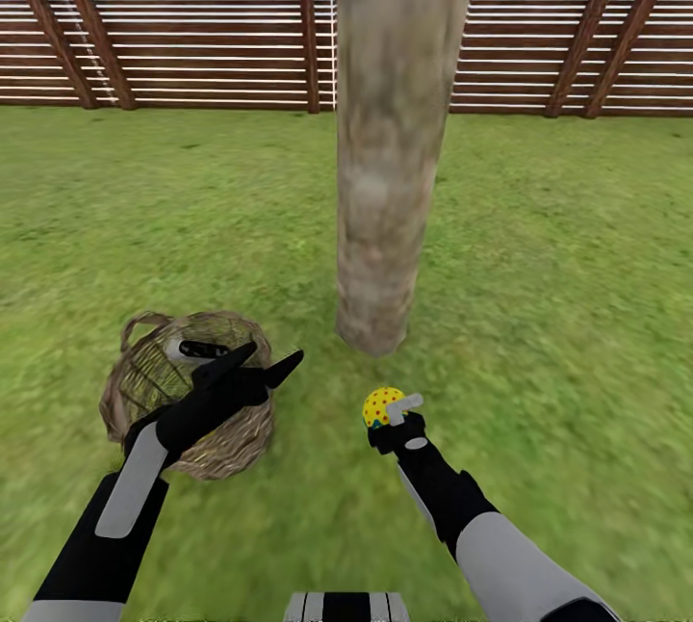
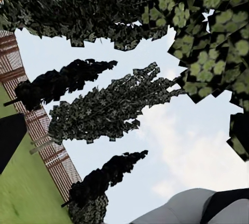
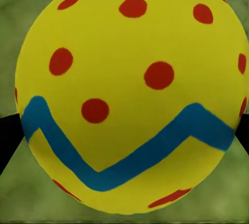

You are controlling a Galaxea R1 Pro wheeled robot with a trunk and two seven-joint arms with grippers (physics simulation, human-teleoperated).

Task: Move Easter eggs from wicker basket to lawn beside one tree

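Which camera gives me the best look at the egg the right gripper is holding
The right wrist view: the Easter egg is seen close up, with its red dots and blue zigzag band sharp. The head view shows it only small, held in the right gripper on the near side of the tree. The left wrist view looks up at treetops and sky.

head view downward, right wrist view close-up, left wrist view up at treetops and sky

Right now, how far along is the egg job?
Nothing visibly placed yet: no egg lies on the lawn by the thick pale grey-brown tree trunk. In hand: right claw grips a yellow red-dotted egg. Left: setting it down; the woven twig basket's contents are hidden.
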